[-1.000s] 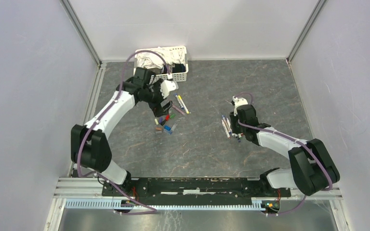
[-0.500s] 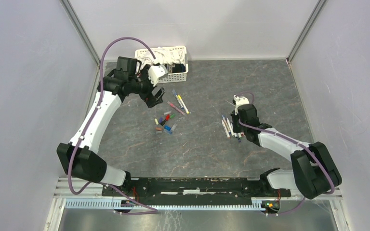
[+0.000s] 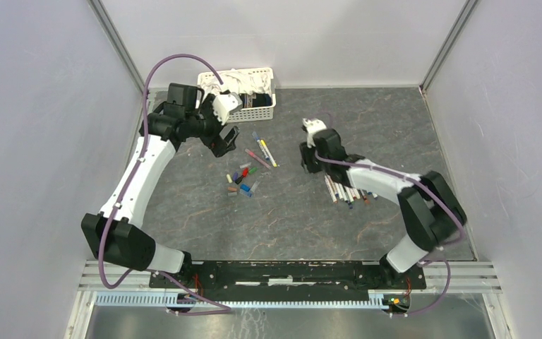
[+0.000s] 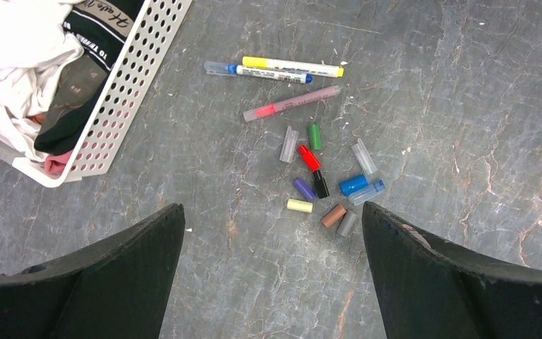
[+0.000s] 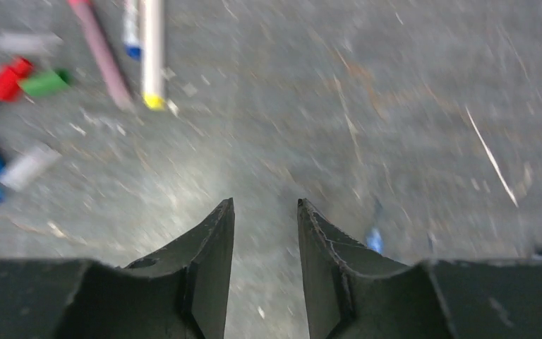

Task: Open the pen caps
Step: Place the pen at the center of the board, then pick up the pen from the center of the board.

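Note:
Several loose pen caps (image 3: 241, 180) in red, green, blue, purple, yellow, brown, black and clear lie in a cluster; the left wrist view shows them (image 4: 324, 185) too. Three capped pens (image 3: 261, 151), yellow, blue and pink, lie just behind the cluster, also seen in the left wrist view (image 4: 293, 104). A row of several pens (image 3: 344, 189) lies at centre right. My left gripper (image 3: 223, 140) hangs wide open and empty, high above the table left of the capped pens. My right gripper (image 3: 305, 159) is low over bare table between the two groups, jaws slightly apart and empty (image 5: 265, 206).
A white slotted basket (image 3: 262, 107) of cloths stands at the back, close behind my left gripper; its wall (image 4: 130, 92) fills the upper left of the left wrist view. Grey walls enclose the table on three sides.
My left gripper rose from over the cap cluster and drew back to the left. My right gripper left the row of pens and swung left and back toward the middle.

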Controlling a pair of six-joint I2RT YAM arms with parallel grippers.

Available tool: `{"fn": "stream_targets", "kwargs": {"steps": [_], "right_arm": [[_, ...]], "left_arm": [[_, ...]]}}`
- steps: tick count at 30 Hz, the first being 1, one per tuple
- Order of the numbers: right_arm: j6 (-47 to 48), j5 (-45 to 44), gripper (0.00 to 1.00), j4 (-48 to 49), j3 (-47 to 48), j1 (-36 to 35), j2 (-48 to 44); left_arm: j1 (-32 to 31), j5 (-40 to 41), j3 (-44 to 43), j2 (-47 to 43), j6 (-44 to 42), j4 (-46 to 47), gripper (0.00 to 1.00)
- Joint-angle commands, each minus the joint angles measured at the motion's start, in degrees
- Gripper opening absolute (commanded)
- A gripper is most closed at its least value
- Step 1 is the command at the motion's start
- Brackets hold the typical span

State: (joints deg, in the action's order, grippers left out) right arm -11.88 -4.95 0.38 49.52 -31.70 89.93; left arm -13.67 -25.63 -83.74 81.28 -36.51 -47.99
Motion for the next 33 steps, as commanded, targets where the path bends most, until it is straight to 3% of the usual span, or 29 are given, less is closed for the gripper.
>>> {"fn": "stream_targets", "kwargs": {"steps": [1, 9, 17, 23, 33], "right_arm": [[1.1, 2.3, 0.43, 2.0, 11.9, -3.1, 9.3], [1.7, 3.5, 0.34, -4.4, 33.7, -5.7, 28.5], [1.7, 3.4, 0.31, -8.4, 43.2, -5.8, 38.2], [2.0, 1.7, 0.31, -8.8, 41.5, -5.8, 38.6], [-1.2, -0.1, 0.31, -2.8, 37.1, -5.9, 29.3]], "left_arm": [[0.9, 2.2, -1.2, -3.4, 4.6, 1.2, 1.0], [1.6, 2.5, 3.8, -8.6, 4.5, 4.1, 1.0], [1.5, 0.0, 4.7, -8.4, 2.1, 0.4, 1.0], [1.5, -0.6, 5.4, -8.2, 1.5, 0.3, 1.0], [1.5, -1.1, 5.9, -7.7, 1.3, -0.4, 1.0]]}}
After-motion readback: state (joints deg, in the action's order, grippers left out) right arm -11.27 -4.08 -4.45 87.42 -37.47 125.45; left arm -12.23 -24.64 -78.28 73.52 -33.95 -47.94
